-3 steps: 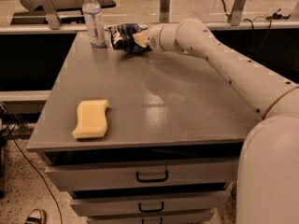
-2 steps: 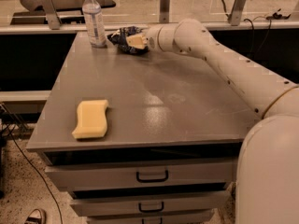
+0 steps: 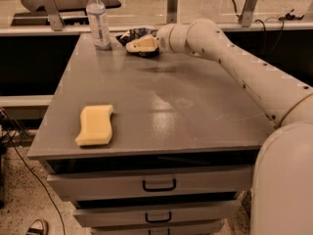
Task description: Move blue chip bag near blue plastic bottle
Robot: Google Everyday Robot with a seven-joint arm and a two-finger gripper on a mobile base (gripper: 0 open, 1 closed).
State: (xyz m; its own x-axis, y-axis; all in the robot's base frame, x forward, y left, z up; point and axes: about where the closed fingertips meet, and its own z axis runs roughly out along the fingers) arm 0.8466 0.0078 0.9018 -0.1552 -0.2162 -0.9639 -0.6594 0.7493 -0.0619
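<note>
While the arm stretches to the far edge of the counter [image 3: 195, 111], the pincer [image 3: 141, 45] sits right against the blue chip bag [image 3: 132, 34], a dark, crumpled foil pouch. The bag lies near the blue plastic bottle [image 3: 99, 19], toward the far left corner. Gripping or loose? I cannot tell. A yellow sponge [image 3: 95, 125] rests by the near left corner.

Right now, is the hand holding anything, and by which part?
It cannot be told: the hand lies against the near side of the crinkly dark-blue foil chip bag.
</note>
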